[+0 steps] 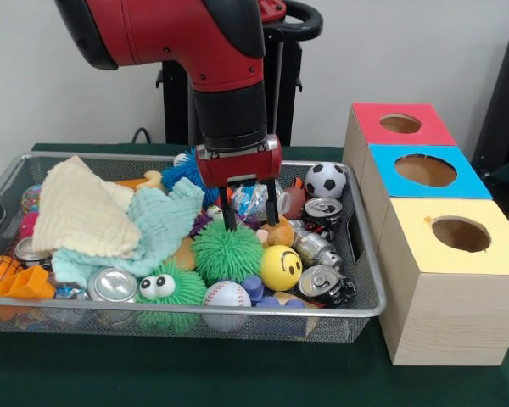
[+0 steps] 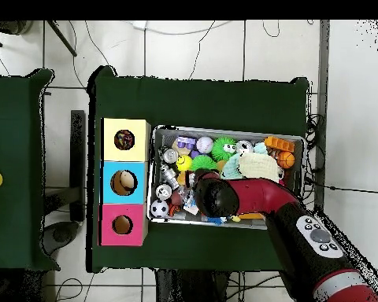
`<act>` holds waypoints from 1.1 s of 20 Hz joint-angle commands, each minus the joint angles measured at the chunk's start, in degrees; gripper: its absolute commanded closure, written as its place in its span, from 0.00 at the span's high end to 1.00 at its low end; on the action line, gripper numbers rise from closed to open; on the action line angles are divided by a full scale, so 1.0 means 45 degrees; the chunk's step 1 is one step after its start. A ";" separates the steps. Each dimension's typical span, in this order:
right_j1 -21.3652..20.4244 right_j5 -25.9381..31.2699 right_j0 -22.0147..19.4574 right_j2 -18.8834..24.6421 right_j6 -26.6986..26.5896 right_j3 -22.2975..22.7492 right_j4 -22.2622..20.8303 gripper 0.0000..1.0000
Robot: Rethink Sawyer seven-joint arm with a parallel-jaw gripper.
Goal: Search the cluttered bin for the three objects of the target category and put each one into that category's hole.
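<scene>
Jaws (image 1: 248, 208) hang parted and empty over the bin's (image 1: 366, 254) middle, one tip touching the green spiky ball (image 1: 227, 252). Bin sits on the desk (image 1: 237, 373) beside three holed boxes — I'd settle squarely over one item before closing, avoiding the cloths (image 1: 110, 216).

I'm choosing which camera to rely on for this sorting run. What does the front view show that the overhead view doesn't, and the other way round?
Only the front view shows the gripper, its two dark fingers spread apart and reaching down among the toys just above the green spiky ball; in the overhead view the arm covers it. Only the overhead view looks into the holes: something lies inside the yellow box and the blue box. Both show the wire bin full of clutter, the soccer ball and the three boxes beside it.
</scene>
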 commanded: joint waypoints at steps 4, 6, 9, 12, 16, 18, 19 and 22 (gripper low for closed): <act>0.1871 0.0835 -0.0081 0.0101 0.0323 -0.1047 0.0152 1.00; 0.2187 0.0859 -0.0099 0.0174 0.0197 -0.1289 0.0141 1.00; 0.2538 0.0733 -0.0118 0.0193 0.0125 -0.1478 0.0060 1.00; 0.3110 0.0487 -0.0386 0.0334 -0.0161 -0.1806 -0.0128 1.00; 0.3352 0.0601 -0.0972 0.0705 -0.0722 -0.2023 -0.0272 1.00; 0.2942 0.0993 -0.1248 0.0798 -0.0936 -0.1899 -0.0265 1.00; 0.2832 0.1119 -0.1324 0.0838 -0.0991 -0.1912 -0.0258 1.00; 0.2714 0.1646 -0.1479 0.1045 -0.1284 -0.2324 -0.0175 1.00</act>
